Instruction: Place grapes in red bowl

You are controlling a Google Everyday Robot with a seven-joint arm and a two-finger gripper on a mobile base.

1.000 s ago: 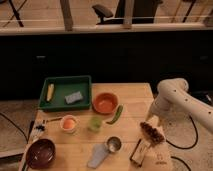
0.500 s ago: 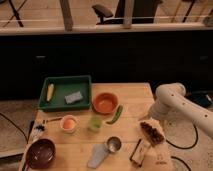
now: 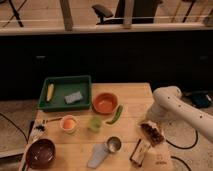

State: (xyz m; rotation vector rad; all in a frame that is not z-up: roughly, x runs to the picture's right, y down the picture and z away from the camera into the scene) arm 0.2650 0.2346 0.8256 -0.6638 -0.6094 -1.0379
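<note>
The red bowl (image 3: 105,103) stands near the middle of the wooden table (image 3: 130,92), orange-red with a lighter inside and nothing in it. The grapes (image 3: 152,133), a dark brownish bunch, lie on the table to the right and nearer than the bowl. My white arm (image 3: 172,102) comes in from the right and bends down. My gripper (image 3: 149,125) is right over the far end of the grapes, at or just above them. A green chilli pepper (image 3: 115,115) lies between the bowl and the grapes.
A green tray (image 3: 64,84) at the back left holds a corn cob (image 3: 50,91) and a grey sponge (image 3: 73,97). A white cup (image 3: 68,123), a green cup (image 3: 94,124), a maroon bowl (image 3: 41,152), a metal cup (image 3: 114,144) and a packet (image 3: 141,150) stand nearer.
My arm has swung a little to the left and down, bringing the gripper closer over the grapes. The grapes and the bowl have not moved.
</note>
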